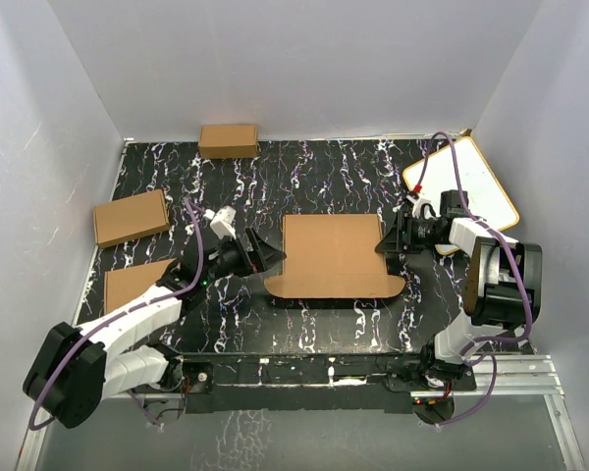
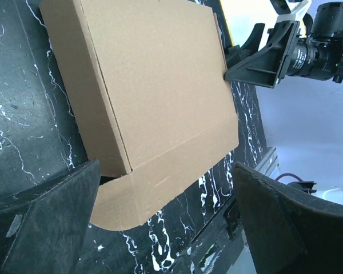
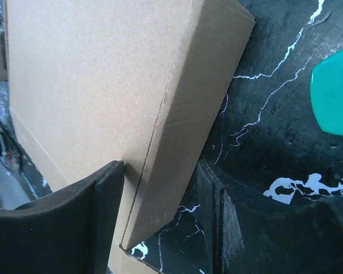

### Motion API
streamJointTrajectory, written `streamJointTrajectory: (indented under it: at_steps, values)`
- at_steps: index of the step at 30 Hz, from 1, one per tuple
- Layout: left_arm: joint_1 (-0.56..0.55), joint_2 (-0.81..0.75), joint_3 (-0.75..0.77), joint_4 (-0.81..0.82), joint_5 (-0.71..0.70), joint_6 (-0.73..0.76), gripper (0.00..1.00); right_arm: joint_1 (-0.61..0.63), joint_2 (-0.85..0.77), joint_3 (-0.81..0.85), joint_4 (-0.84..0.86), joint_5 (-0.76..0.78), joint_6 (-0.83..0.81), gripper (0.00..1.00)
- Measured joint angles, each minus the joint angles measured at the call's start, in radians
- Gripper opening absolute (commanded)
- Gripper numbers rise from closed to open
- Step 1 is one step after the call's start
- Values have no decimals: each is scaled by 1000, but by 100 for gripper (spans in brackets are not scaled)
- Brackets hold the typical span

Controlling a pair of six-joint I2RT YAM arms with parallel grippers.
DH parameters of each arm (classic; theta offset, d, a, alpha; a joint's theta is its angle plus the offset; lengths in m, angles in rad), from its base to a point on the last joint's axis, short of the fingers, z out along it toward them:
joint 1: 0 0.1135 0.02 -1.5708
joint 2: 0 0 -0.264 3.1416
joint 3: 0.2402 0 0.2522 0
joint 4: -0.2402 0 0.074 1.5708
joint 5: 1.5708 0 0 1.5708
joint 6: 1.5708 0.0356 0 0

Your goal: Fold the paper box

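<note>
1. My left gripper [image 1: 267, 257] sits just left of the paper box [image 1: 332, 250], jaws spread wide and holding nothing.
2. The paper box lies partly folded between my two grippers.
3. My right gripper [image 1: 385, 238] is at the box's right edge, jaws part open astride its side wall, not clamped.

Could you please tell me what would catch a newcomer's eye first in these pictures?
The partly folded paper box lies in the middle of the black table, its rounded front flap flat. The left tool gapes open beside its left edge; the right tool straddles its right wall.
</note>
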Motion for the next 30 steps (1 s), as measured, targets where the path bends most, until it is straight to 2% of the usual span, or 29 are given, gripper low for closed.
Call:
streamJointTrajectory:
  at_steps: [8,10,19,20,26,30]
  values:
    - [39,85,-65,123,75,-75,97,-62,15,0,6,-81,56,48]
    - [45,97,-66,130,84,-82,97,-70,24,0,12,-101,64,43]
    - [49,134,-62,131,91,-66,97,-74,96,0,15,-182,73,41]
    - [50,141,-62,133,92,-66,97,-74,98,0,15,-185,73,36]
    - [58,178,-61,140,98,-66,97,-81,103,0,11,-209,79,21]
    - [72,190,-61,155,101,-68,97,-107,132,11,-5,-241,85,20]
